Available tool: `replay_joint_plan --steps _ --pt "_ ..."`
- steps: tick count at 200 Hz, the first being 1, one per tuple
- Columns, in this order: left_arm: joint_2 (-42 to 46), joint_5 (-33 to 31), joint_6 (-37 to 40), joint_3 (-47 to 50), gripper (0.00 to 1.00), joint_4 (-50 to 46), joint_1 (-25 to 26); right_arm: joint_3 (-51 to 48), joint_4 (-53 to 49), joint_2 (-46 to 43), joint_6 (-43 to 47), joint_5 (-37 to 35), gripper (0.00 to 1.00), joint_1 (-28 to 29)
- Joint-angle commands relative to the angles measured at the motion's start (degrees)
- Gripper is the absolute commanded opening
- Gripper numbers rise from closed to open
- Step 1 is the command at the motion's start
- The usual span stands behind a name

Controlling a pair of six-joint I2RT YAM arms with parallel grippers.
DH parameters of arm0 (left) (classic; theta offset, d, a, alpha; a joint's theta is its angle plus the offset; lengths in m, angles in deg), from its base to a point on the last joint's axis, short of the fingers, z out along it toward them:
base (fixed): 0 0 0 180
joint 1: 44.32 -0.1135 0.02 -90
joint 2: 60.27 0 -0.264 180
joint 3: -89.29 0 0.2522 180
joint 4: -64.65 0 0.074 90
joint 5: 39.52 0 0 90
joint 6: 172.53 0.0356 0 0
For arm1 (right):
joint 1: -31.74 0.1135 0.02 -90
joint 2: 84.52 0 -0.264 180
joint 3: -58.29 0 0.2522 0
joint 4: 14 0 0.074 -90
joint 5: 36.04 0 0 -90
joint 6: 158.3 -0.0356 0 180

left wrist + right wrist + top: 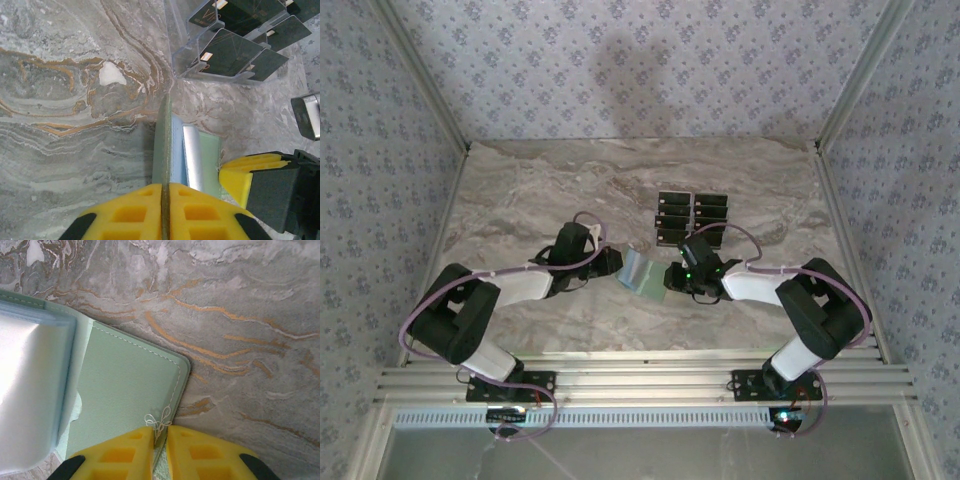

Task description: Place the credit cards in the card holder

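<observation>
The holder [641, 271], soft pale green with stitched, rounded corners and glossy sleeves inside, sits open at mid-table [540, 190] on veined marble, its long axis running between the arms. It is near the shiny black cards [692, 215] in a clear rack [182, 60]. The left gripper [165, 187] pinches one panel's edge and the right gripper [160, 429] nips the opposite panel's edge.

Card holder [638, 270] lies between left gripper [616, 263] and right gripper [672, 277], credit cards [692, 217] behind
</observation>
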Motion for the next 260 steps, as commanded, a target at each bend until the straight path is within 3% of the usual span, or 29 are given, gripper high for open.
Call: replay_joint_plan --steps 1,11,63,141,188,222,260 --pt "2.18 0.24 -0.24 0.68 0.05 2.3 -0.38 -2.13 -3.9 4.14 -0.18 -2.34 0.19 -0.46" --pt "2.55 0.33 -0.23 0.68 0.0 2.29 -0.36 -1.91 -3.9 4.3 -0.07 -2.18 0.19 -0.54" --pt "6.42 2.61 -3.15 1.71 0.0 4.21 0.23 1.22 -4.15 7.25 0.94 0.03 0.19 -0.19" --pt "3.21 0.34 -6.83 2.91 0.0 7.8 6.85 4.94 -5.63 10.12 2.04 1.48 0.18 0.17" --pt "5.07 -6.48 -7.45 4.61 0.0 4.35 6.82 4.54 -8.01 7.58 2.3 0.97 0.2 -0.22" --pt "9.71 -14.05 -9.07 7.08 0.0 -0.19 6.77 4.02 -14.83 0.88 2.98 -2.44 0.35 -0.41" --pt "14.62 -19.97 -11.88 12.06 0.0 -1.44 6.79 5.19 -20.1 -5.64 3.9 -4.56 0.42 0.5"
